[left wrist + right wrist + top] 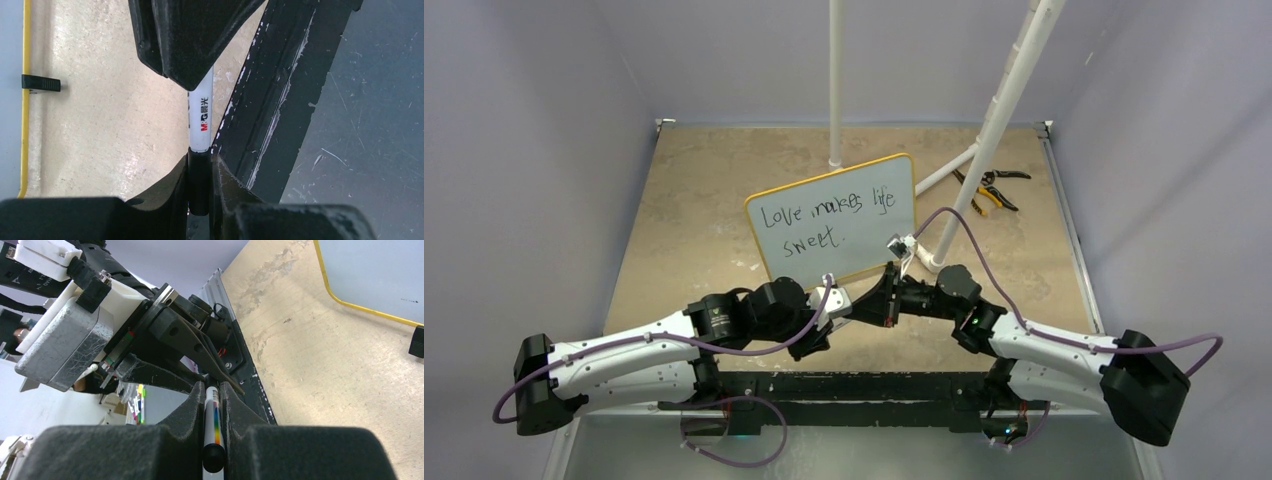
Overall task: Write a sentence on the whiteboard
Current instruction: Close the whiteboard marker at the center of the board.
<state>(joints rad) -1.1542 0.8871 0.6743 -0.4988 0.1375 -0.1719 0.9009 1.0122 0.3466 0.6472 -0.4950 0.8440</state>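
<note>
Whiteboard [876, 232] stands mid-frame in the overhead view, reading "Love makes life sweet." Just below it the left gripper [200, 165] and right gripper [213, 396] meet. Only the wrist views show both pinching one marker [201, 117], the left seemingly on its black cap.

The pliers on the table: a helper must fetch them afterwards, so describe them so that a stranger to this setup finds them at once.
Start at the whiteboard standing in the middle of the table and look right, past the slanted white pipe. Near the table's far right corner lie the pliers, flat on the surface: the hand tool farther from the pipe, with yellow and black handles.
</note>
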